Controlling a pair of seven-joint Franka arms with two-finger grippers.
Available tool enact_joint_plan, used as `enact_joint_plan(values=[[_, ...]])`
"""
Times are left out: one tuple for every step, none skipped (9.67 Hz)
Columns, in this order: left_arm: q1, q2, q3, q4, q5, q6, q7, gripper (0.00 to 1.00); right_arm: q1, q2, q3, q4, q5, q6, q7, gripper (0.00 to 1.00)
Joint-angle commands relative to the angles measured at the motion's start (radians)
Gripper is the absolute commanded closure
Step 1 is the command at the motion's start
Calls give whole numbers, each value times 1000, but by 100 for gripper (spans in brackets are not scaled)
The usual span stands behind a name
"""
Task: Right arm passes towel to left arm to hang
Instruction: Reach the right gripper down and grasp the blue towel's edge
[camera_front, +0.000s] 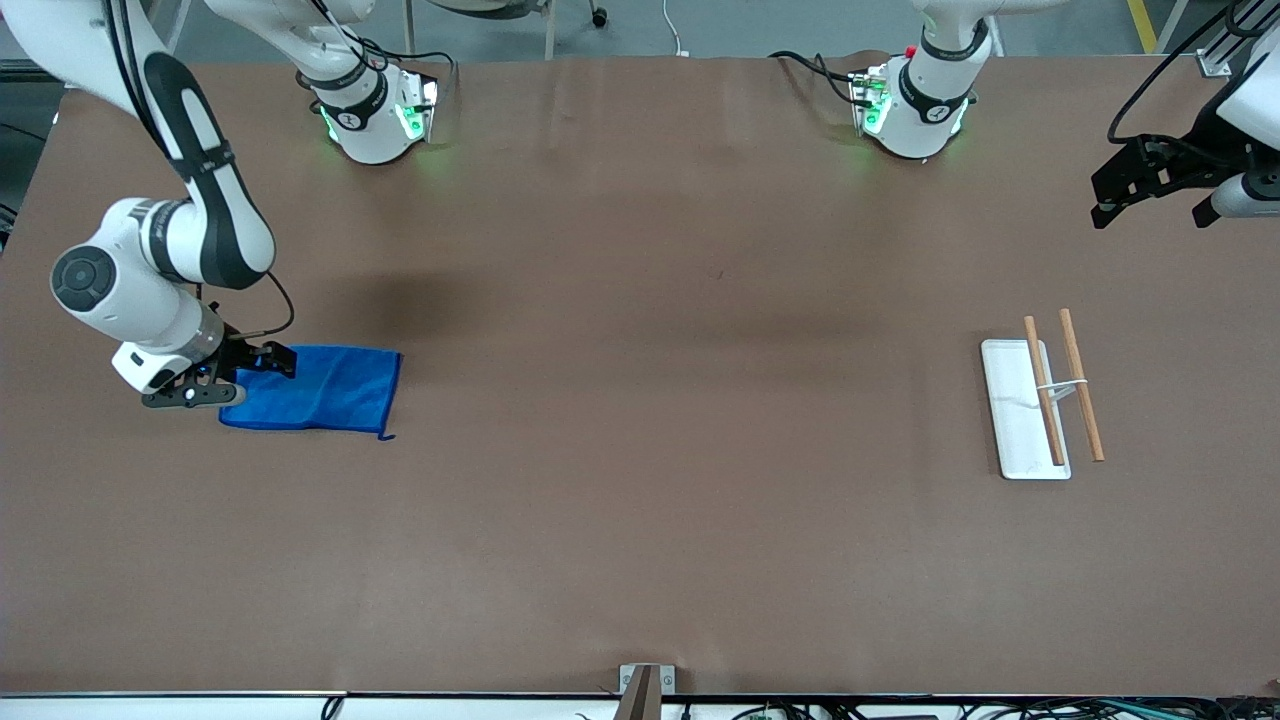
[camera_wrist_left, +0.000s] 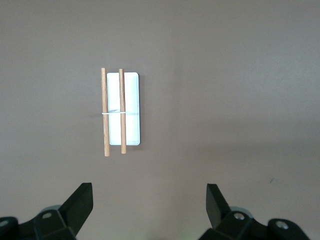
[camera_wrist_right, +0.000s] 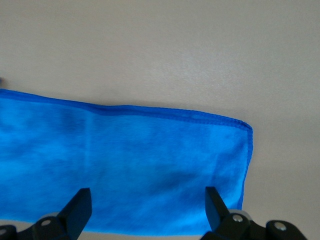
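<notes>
So the bright blue microfibre towel (camera_front: 318, 388) is lying flat on the brown table (camera_front: 640, 400), way down at the right arm's end. The right arm's black two-finger gripper (camera_front: 235, 372) is low over the towel's short edge, the one closest to that end of the table, with its fingers (camera_wrist_right: 76, 210) spread wide and nothing between them yet. In the right wrist view the fingers straddle the blue cloth, so my read is it's lined up to pinch that edge rather than the middle. That makes sense if you want the rest of the cloth to dangle free for the handoff.

The left arm's black gripper (camera_front: 1160, 190) is just waiting, up in the air over the table's left-arm end, fingers also wide apart and empty. It looks straight down at the little rack: a white rectangular base (camera_front: 1012, 420) with two thin wooden rods (camera_front: 1080, 385) joined by a white crosspiece. Pretty sure that's where the towel gets hung, so parking there keeps the left arm near its drop-off.

Nothing's been picked up so far; the grab looks like the step in hand.
</notes>
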Motion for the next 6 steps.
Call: enact_joint_plan(values=[[-2, 26, -2, 0, 8, -15, 9, 0, -5, 50, 11, -43, 10, 104, -16, 2], [-2, 26, -2, 0, 8, -15, 9, 0, 4, 64, 11, -43, 13, 106, -13, 4], [-2, 26, -2, 0, 6, -15, 9, 0, 11, 85, 11, -43, 13, 119, -13, 5], [-1, 26, -2, 0, 6, -15, 9, 0, 13, 102, 11, -43, 13, 141, -13, 10], [-1, 26, -2, 0, 6, -15, 9, 0, 12, 113, 11, -43, 13, 153, -13, 23], [-1, 26, -2, 0, 6, -15, 9, 0, 10, 113, 11, -42, 14, 150, -11, 56]])
